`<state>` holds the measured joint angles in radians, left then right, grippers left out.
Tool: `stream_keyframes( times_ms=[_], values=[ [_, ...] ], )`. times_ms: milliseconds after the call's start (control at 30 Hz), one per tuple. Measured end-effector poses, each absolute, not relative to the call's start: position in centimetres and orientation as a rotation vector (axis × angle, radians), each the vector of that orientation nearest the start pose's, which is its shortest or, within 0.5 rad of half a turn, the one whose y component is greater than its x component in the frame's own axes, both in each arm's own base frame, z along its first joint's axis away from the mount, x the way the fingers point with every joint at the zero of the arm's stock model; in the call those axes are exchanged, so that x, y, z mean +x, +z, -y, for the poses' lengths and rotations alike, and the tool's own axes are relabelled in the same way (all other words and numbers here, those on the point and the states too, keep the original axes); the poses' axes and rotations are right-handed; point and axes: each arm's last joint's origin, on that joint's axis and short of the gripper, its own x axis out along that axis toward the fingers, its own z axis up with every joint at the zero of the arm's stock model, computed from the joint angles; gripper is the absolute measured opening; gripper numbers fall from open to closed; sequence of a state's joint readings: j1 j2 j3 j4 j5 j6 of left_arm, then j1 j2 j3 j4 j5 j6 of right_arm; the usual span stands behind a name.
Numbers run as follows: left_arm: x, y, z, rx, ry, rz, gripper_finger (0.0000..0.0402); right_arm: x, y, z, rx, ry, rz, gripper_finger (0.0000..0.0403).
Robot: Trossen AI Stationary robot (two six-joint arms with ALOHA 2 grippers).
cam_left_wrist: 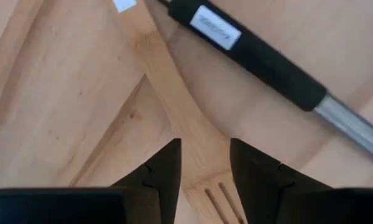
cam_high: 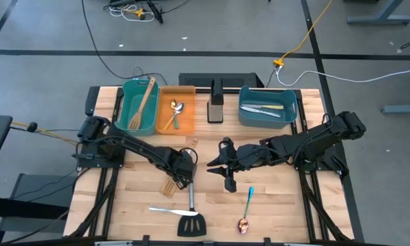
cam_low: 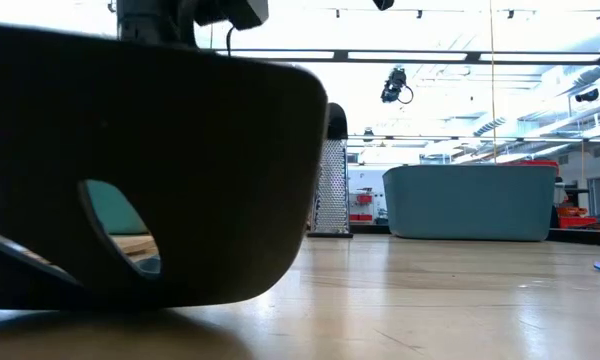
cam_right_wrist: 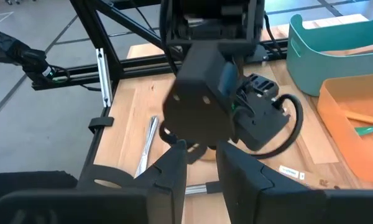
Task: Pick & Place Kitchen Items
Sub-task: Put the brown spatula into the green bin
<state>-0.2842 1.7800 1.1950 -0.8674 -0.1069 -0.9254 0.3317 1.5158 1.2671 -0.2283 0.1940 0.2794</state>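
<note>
Pale wood desk [cam_high: 280, 205] carries a slotted wooden spatula [cam_high: 169, 186] under the left tool [cam_left_wrist: 205, 163], narrowly parted astride its handle, so closing should clear the black turner [cam_high: 190, 212] lying apart from it; right tool [cam_high: 222, 164] hovers, state unclear.

Wooden table [cam_high: 273, 205], scattered utensils [cam_high: 191, 222], bins [cam_high: 268, 109]

white label on turner handle [cam_left_wrist: 216, 28], print unreadable
</note>
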Motion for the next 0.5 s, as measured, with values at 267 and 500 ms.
stream_keyframes(
  times_ms=[267, 500],
  values=[
    [31.8, 16.3, 8.1, -0.476, 0.556, -1.389, 0.0142, 32.6, 32.0, -10.6, 0.148, 0.069, -0.482, 0.0097],
    [32.2, 16.0, 8.0, -0.488, 0.556, -1.369, 0.0142, 32.6, 32.0, -10.6, 0.146, 0.068, -0.487, 0.0097]
  ],
)
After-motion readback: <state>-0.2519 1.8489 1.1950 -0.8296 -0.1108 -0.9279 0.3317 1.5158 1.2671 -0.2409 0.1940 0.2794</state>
